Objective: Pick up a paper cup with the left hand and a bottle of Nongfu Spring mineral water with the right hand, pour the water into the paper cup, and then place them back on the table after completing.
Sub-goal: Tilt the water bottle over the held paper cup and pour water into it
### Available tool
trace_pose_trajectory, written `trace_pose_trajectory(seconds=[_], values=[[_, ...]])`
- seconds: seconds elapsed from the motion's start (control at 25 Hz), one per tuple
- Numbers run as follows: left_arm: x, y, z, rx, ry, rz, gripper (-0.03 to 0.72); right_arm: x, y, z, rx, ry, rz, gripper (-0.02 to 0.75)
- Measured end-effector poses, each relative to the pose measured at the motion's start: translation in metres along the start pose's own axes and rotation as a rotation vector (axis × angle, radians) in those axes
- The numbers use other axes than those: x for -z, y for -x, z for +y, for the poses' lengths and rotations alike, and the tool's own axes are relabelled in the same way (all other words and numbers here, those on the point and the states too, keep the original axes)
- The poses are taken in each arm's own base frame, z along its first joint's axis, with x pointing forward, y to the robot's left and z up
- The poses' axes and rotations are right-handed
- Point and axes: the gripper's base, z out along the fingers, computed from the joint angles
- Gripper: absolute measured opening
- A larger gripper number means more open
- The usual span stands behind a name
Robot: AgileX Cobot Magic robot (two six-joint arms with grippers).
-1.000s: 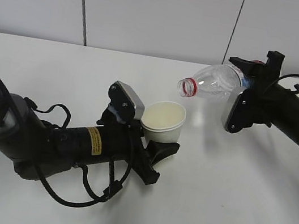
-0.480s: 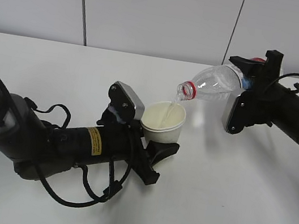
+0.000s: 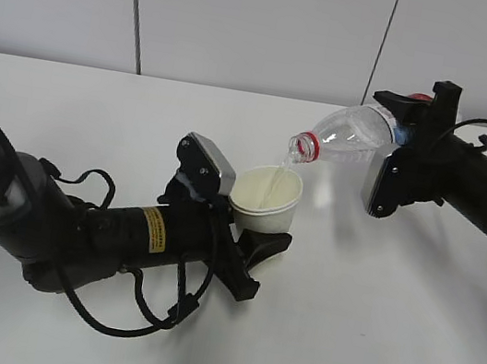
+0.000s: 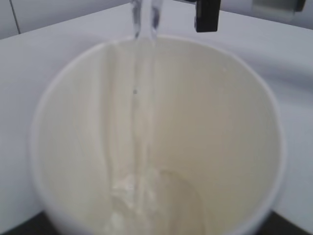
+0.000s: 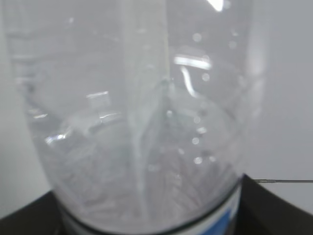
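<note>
White tabletop fills the lower frame of the exterior view, the table (image 3: 404, 340) backed by a pale panelled wall. At centre the paper cup (image 3: 266, 197) stands upright in the left hand (image 3: 247, 243), whose fingers close round its lower wall from below. From the upper right the right hand (image 3: 393, 170) reaches in, clamped on the base end of the bottle (image 3: 349, 136), which is tipped neck-down toward the cup (its red neck ring sits just above and right of the rim). A thin stream of the water (image 3: 278, 174) falls from the mouth into the cup.

The left wrist view looks straight into the cup: the stream runs down the far wall and pools at the bottom, so the cup is barely filled. The right wrist view shows only the clear bottle wall close up, water still visible inside.

Risks, as I judge them: the stream enters close to the rim, so a small drift of either arm could send it onto the table. A tighter squeeze could buckle the thin cup.
</note>
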Motion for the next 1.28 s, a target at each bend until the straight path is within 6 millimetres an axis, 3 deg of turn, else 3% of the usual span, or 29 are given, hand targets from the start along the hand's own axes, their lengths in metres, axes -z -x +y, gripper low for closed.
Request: trace_pose_trajectory(seconds=[1.28], values=[[0.0, -0.0006, 0.0, 0.0, 0.0, 0.007, 0.369, 0.0, 0.0, -0.0002, 0.016, -0.002, 0.0, 0.407]])
